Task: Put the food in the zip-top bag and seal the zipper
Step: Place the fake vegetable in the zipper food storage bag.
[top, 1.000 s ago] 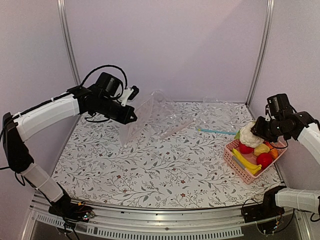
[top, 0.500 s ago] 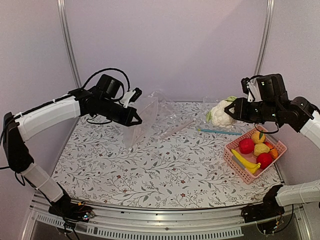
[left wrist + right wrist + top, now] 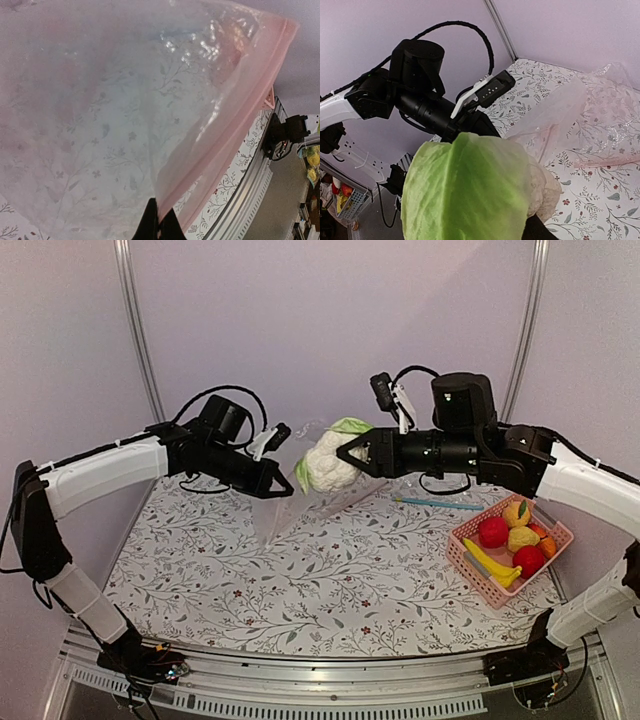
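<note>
The left gripper (image 3: 287,490) is clamped tight on the mouth edge of the zip-top bag (image 3: 335,498). It lifts that corner off the floral table (image 3: 330,590), while the rest of the crinkly clear film slopes down to the surface behind and to the right. In the left wrist view the bag fills nearly the whole frame. The zipper (image 3: 225,135) runs as a faintly pink band along its mouth, and the black fingertips (image 3: 147,227) are pinched together on the film at the bottom edge.

The right gripper (image 3: 350,455) grasps the cauliflower (image 3: 325,468) (white head, two green leaves). It holds it in the air just beside the left gripper, over the raised part of the bag; whether it touches the plastic I cannot tell. The lower middle of the right wrist view is filled by a green leaf (image 3: 465,195), with the left arm (image 3: 420,100) beyond it.

The rest of the food sits in the pink basket (image 3: 462,558) at the table's right side: a banana (image 3: 490,563), two red round fruits (image 3: 491,531), yellow pieces (image 3: 521,537) and a small orange one (image 3: 547,546). A teal strip (image 3: 435,503) lies behind the basket.
</note>
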